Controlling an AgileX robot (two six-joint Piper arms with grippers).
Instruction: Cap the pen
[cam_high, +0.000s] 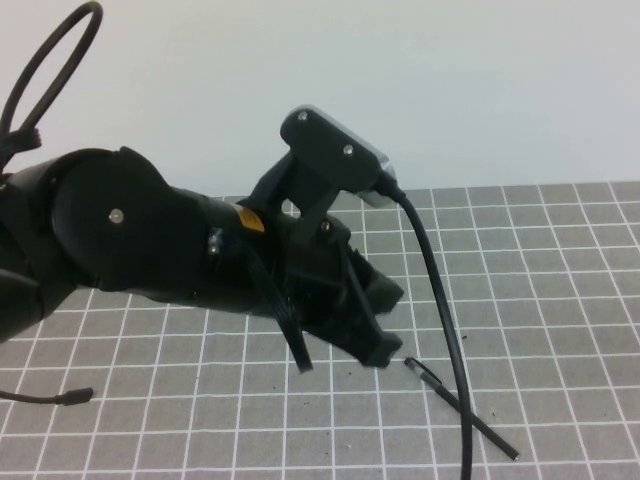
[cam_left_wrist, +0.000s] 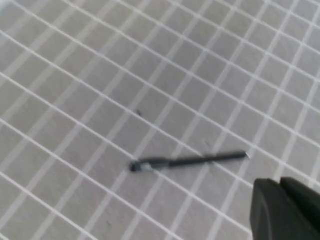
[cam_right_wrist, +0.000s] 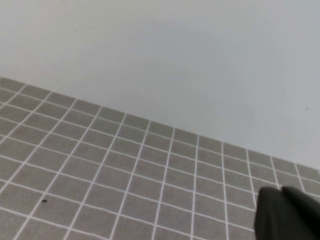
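Observation:
The pen (cam_high: 462, 405) lies flat on the grid mat at the front right, and a thick black cable crosses over it. In the left wrist view the pen (cam_left_wrist: 192, 161) is blunt and dark at one end. Its other end is a thicker dark section with a greyish clip, the cap (cam_left_wrist: 147, 164), in line with the pen and touching it. My left gripper (cam_high: 388, 345) hovers above the mat just left of the pen's clip end, shut and empty (cam_left_wrist: 280, 184). My right gripper (cam_right_wrist: 286, 212) shows only in its own wrist view, shut and empty, above bare mat.
The thick black robot cable (cam_high: 440, 300) hangs from the left wrist camera down across the pen to the front edge. A thin dark wire end (cam_high: 75, 396) lies at the front left. The mat ends at a pale wall (cam_high: 450, 90) behind.

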